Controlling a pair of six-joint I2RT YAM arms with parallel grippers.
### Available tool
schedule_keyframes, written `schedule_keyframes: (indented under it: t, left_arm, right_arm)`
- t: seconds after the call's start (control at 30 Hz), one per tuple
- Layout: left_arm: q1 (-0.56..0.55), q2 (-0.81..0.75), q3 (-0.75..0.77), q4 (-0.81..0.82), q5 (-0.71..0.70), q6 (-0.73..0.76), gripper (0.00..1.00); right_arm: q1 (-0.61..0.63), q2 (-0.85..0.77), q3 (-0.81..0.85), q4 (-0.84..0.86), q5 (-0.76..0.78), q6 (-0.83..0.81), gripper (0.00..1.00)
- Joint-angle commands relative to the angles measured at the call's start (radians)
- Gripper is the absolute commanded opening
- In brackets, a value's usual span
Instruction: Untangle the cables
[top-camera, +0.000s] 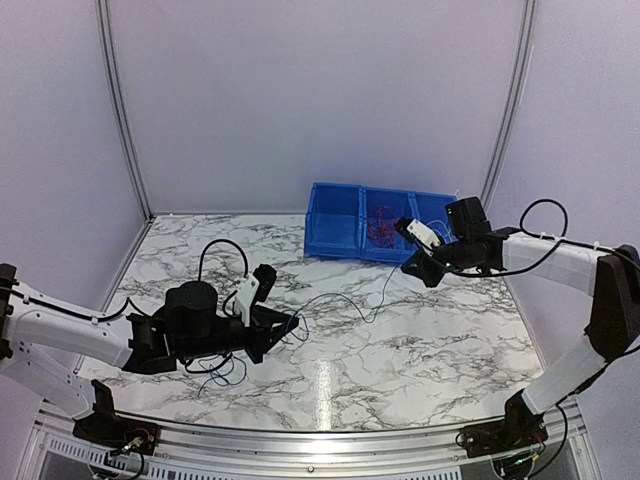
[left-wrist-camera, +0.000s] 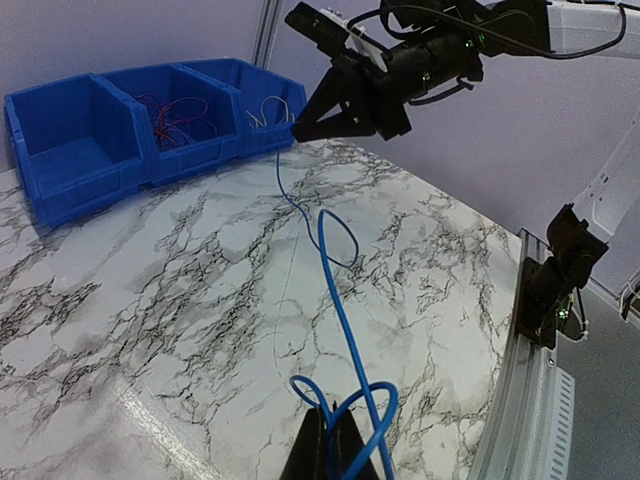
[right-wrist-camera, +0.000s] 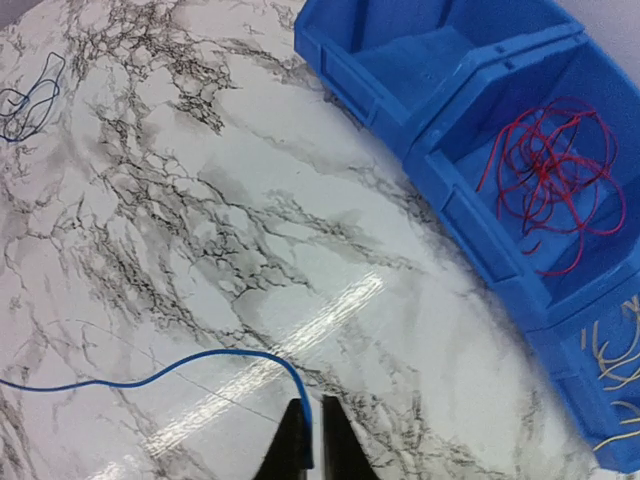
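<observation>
Cool, even overhead light is cast on the marble table (top-camera: 420, 340); a bright glare streak is reflected, shadows are faint, and wrist views are slightly blurred.

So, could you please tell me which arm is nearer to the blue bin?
Right. The right arm hovers just in front of the blue bin's right end; the left arm sits well away, toward the near left.

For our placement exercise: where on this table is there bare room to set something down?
Bare marble tabletop left of the blue bin, and near-right, beyond the blue cable. Crowded: loose cable loops by the left gripper.
</observation>
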Motion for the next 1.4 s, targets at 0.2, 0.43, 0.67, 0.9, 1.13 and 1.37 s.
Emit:
schedule_keyframes:
  t: [0.2, 0.43, 0.67, 0.9, 1.13, 1.37]
  left_arm:
    - [-0.005, 0.048, 0.021, 0.059, 0.024, 0.026, 0.00]
    - [-0.014, 0.151, 0.100, 0.060, 0.043, 0.028, 0.00]
    - [-0.026, 0.197, 0.145, 0.072, 0.082, 0.020, 0.00]
    - [-0.033, 0.210, 0.152, 0.087, 0.081, 0.021, 0.00]
    - [-0.033, 0.204, 0.147, 0.093, 0.064, 0.025, 0.00]
    - [-0.033, 0.202, 0.147, 0.110, 0.062, 0.022, 0.00]
  right_arm:
    - [0.185, -0.119, 0.140, -0.181, -0.194, -0.192, 0.53]
    - [0.361, -0.052, 0.277, -0.264, -0.330, -0.174, 0.60]
    - [0.433, 0.059, 0.326, -0.294, -0.384, -0.170, 0.57]
    - [0.480, 0.109, 0.312, -0.290, -0.432, -0.154, 0.58]
    - [0.481, 0.121, 0.312, -0.312, -0.489, -0.167, 0.57]
    - [0.481, 0.157, 0.310, -0.294, -0.502, -0.141, 0.43]
